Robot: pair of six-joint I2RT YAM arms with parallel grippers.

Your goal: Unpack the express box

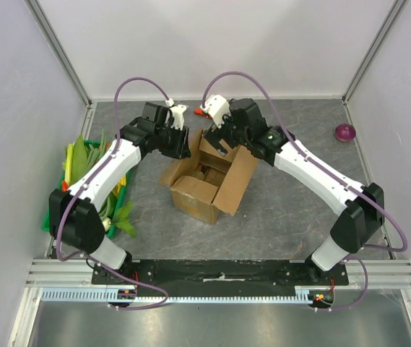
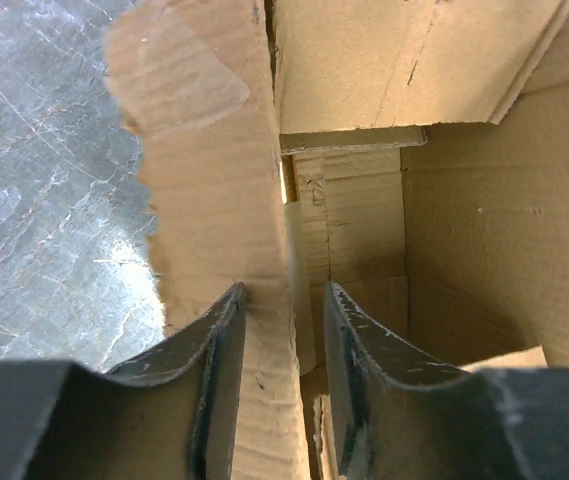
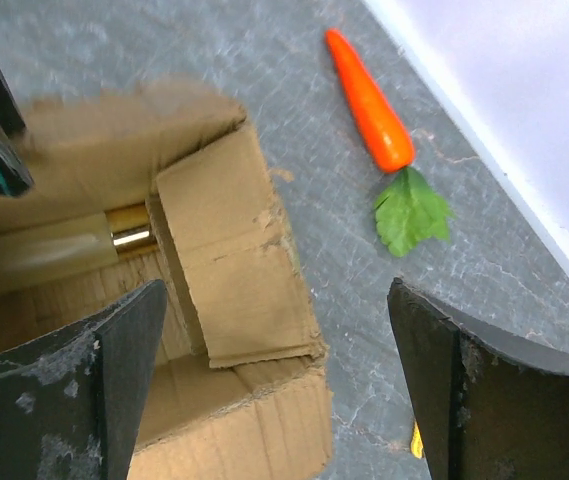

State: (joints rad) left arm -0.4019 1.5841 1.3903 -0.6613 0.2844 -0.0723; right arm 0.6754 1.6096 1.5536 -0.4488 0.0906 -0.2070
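**A:** Where does the box sit?

**B:** The box (image 1: 206,189) stands on the table (image 1: 299,224) with its top open. Its flaps are splayed outward, and the big one on its right side is raised at a slant.

**A:** And the left pincer?

**B:** The left pincer (image 2: 279,335) reaches down over the far left side of the box. Its fingers (image 2: 209,385) are only a little apart, and a flap of the box runs between them. One finger lies against the cardboard. A thin gap shows beside the other, so I cannot tell whether the flap is really gripped.

**A:** What about the right one?

**B:** The right pincer (image 3: 276,300) hangs over the far right corner of the box. Its fingers are spread wide and it has hold of nothing. A short flap folded inward lies below it.

**A:** Can you see anything inside the box?

**B:** From the right wrist I see a pale tube (image 3: 84,248) with a shiny end, lying along the far wall inside the box. I cannot tell what it is.

**A:** What lies around the box?

**B:** A carrot (image 3: 367,98) with a green leaf lies on the table just beyond the far side of the box, apart from it. A green tray (image 1: 48,219) of leafy vegetables sits to the left of the box, partly under the left arm. Well off to the box's right and farther back, near the wall, lies a small purple round thing (image 1: 344,132)
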